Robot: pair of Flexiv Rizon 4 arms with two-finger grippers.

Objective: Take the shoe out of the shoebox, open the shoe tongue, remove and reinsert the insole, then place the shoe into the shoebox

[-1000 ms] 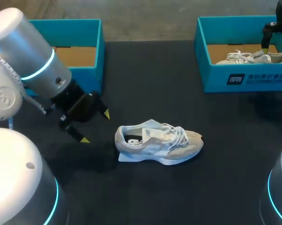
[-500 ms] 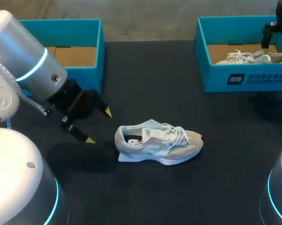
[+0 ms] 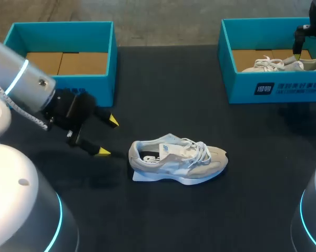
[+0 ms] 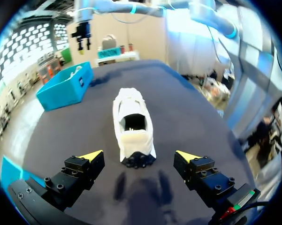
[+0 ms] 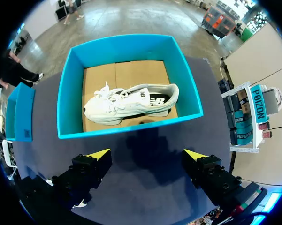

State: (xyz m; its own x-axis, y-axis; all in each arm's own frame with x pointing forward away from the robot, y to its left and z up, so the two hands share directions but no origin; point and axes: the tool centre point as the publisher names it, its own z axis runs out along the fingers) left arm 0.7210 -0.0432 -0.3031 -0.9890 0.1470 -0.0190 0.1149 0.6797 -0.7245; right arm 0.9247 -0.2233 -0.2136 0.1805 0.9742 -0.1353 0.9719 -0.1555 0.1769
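Note:
A pale grey and white shoe (image 3: 176, 160) stands upright on the dark table, heel toward my left gripper (image 3: 108, 136). That gripper is open a short way from the heel. In the left wrist view the shoe (image 4: 133, 124) lies just ahead of the open left gripper (image 4: 140, 156), its opening facing the camera and untouched. A second white shoe (image 5: 131, 103) rests in the blue shoebox (image 5: 68, 93) at the table's far right. My right gripper (image 5: 148, 153) hangs open above that box's near wall, holding nothing.
An empty blue shoebox (image 3: 63, 26) with a cardboard floor stands at the far left, close behind my left arm. The right shoebox (image 3: 273, 86) sits at the far right corner, with my right gripper (image 3: 299, 44) over it.
My left arm has swung leftward, and its gripper now points more level at the shoe's heel. The shoe and the right arm have not moved.

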